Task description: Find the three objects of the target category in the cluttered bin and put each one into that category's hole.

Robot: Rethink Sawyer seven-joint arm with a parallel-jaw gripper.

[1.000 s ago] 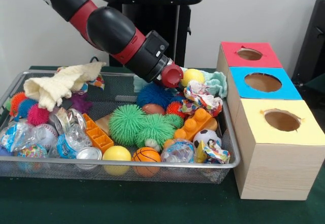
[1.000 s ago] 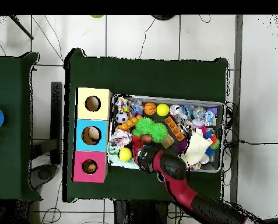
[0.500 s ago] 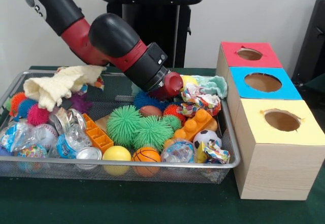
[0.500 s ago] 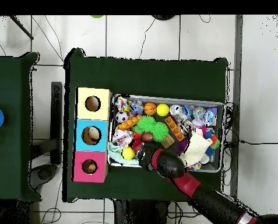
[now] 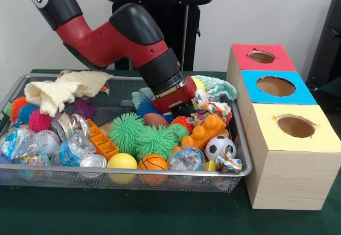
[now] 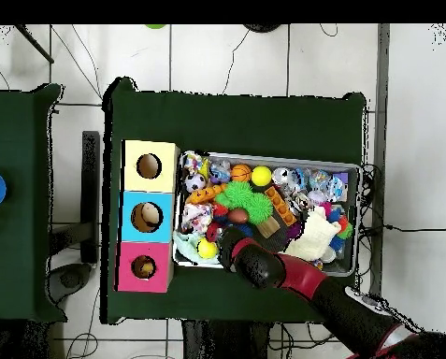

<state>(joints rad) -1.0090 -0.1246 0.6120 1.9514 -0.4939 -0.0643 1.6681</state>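
- The gripper (image 5: 178,99) hangs low over the near left part of the wire bin (image 5: 74,177), its red end pressed down among the toys; its tips are buried in the clutter, so I cannot tell whether they are apart or together.
- Just under and beside it lie a small brown football (image 5: 155,120), a blue spiky ball (image 5: 146,107) and a red spiky ball (image 5: 185,123).
- The task names no category, so which three things are wanted is a guess; balls seem likely, and the yellow ball (image 5: 198,83) sits just behind the gripper, on the side toward the boxes.
- The three boxes stand left of the bin: red box (image 5: 261,57) nearest me, blue box (image 5: 275,87) in the middle, yellow box (image 5: 294,127) farthest away.
- Judging by this, any lift must carry leftward over the bin's rim to a hole.
- Seen from overhead, the gripper (image 6: 228,245) is near the bin's corner closest to the red box (image 6: 143,267).
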